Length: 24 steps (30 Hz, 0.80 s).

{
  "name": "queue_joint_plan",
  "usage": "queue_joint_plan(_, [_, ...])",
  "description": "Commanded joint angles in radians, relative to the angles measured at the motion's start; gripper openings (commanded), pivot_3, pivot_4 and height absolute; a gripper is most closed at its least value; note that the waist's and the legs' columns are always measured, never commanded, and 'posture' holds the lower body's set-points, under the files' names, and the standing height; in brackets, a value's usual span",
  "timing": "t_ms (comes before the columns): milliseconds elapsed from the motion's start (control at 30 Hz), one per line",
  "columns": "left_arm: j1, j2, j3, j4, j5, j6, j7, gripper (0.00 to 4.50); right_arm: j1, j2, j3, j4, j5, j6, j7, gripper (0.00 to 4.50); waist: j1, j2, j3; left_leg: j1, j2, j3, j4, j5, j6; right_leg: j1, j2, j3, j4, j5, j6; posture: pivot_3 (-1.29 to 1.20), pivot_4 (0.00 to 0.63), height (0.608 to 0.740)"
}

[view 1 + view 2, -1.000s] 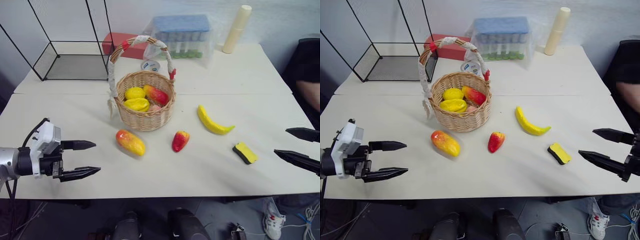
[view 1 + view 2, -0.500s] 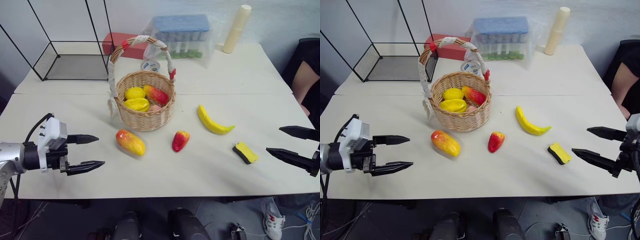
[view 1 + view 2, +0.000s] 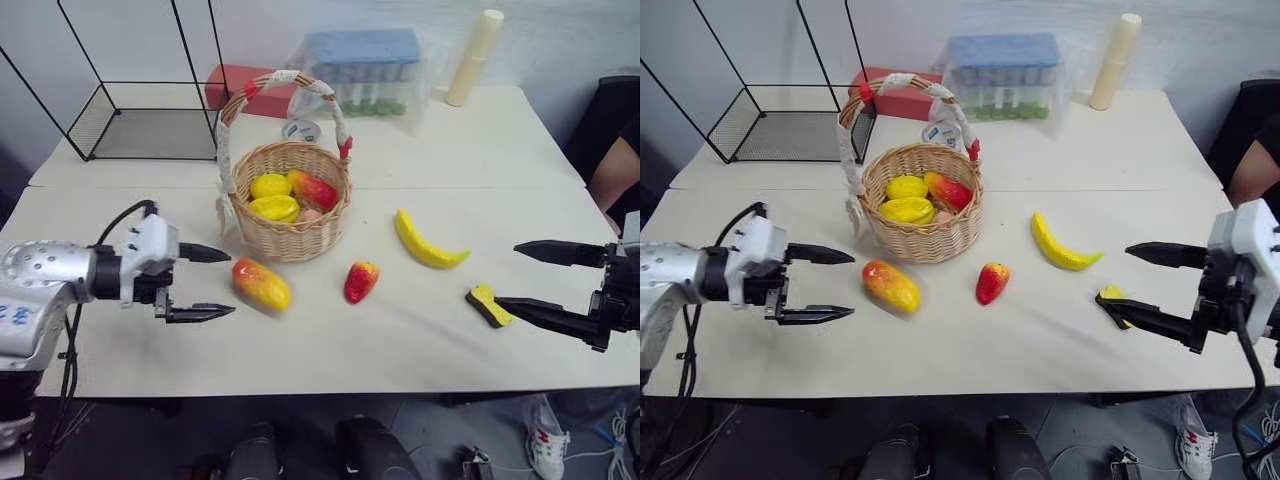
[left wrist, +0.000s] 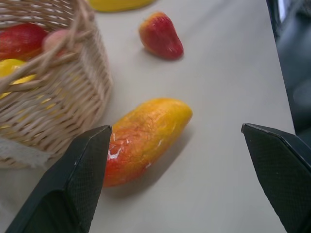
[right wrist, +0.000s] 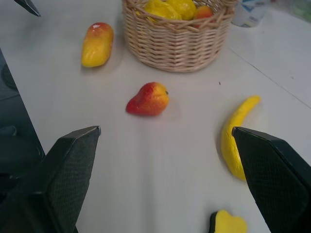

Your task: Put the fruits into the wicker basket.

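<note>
The wicker basket stands mid-table with yellow and red fruits inside. In front of it, on the table, lie a yellow-red mango, a small red-yellow fruit and a banana. My left gripper is open just left of the mango, its fingers pointing at it. In the left wrist view the mango lies between the fingers, untouched. My right gripper is open at the right, beside the yellow block, with the banana ahead of it.
A flat yellow block lies near the front right edge. At the back stand a black wire cage, a red box, a clear plastic box with a blue lid and a cream cylinder. A person's arm is at the right edge.
My left gripper has moved right and forward up to the mango, rolling at the wrist. My right gripper has moved left toward the yellow block. Both stay open.
</note>
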Motion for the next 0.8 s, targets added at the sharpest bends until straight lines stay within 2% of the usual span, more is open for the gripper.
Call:
queue_joint_plan(33, [-0.122,-0.036,-0.131,0.116,0.151,-0.203,-0.078,4.5,-0.054,-0.004,0.046,-0.102,0.059,-0.017,-0.048,4.47,0.001,0.0,0.0,0.0,0.0,0.0,0.0,0.0,0.0,0.0,0.0,0.0,0.0,0.0,0.0,0.0,0.15,0.74])
queue_joint_plan(233, [-0.275,-0.171,-0.247,0.373,0.328,-0.5,-0.047,4.5,-0.102,0.01,0.099,-0.166,0.131,-0.017,-0.119,4.47,0.003,0.0,0.0,-0.002,0.001,0.0,0.003,0.0,0.001,-0.001,0.001,0.0,0.001,0.0,0.0,0.0,0.15,0.74])
queue_joint_plan(467, [-0.361,-0.245,-0.316,0.544,0.429,-0.645,-0.051,4.5,-0.106,0.009,0.116,-0.164,0.134,-0.033,-0.146,4.47,0.003,0.0,0.0,-0.003,0.001,0.001,0.006,-0.001,0.001,-0.001,0.0,0.0,0.002,0.0,0.001,0.0,0.15,0.74])
queue_joint_plan(500, [-0.372,-0.248,-0.326,0.566,0.446,-0.667,-0.055,4.12,-0.105,0.008,0.118,-0.162,0.131,-0.036,-0.144,4.5,0.003,0.0,0.0,-0.003,0.001,0.0,0.007,-0.001,0.001,-0.001,0.0,0.0,0.002,0.0,0.001,0.0,0.15,0.74])
queue_joint_plan(600, [-0.388,-0.247,-0.339,0.61,0.471,-0.706,-0.065,3.44,-0.102,0.005,0.119,-0.155,0.125,-0.045,-0.137,4.5,0.0,0.0,0.0,-0.003,0.001,0.0,0.009,-0.001,0.002,-0.001,0.0,0.0,0.003,0.0,0.001,0.0,0.15,0.74])
queue_joint_plan(700, [-0.362,-0.234,-0.307,0.564,0.404,-0.633,-0.107,2.61,-0.1,0.007,0.129,-0.15,0.115,-0.058,-0.135,4.5,-0.001,0.0,0.0,-0.003,0.002,0.0,0.01,-0.001,0.002,-0.001,0.001,0.0,0.005,0.0,0.001,0.0,0.15,0.74])
queue_joint_plan(800, [-0.328,-0.224,-0.254,0.452,0.294,-0.469,-0.138,2.51,-0.1,0.012,0.137,-0.151,0.108,-0.066,-0.134,4.5,-0.002,0.0,0.0,-0.003,0.002,0.0,0.012,-0.001,0.002,-0.001,0.001,0.0,0.006,0.0,0.001,0.0,0.15,0.74])
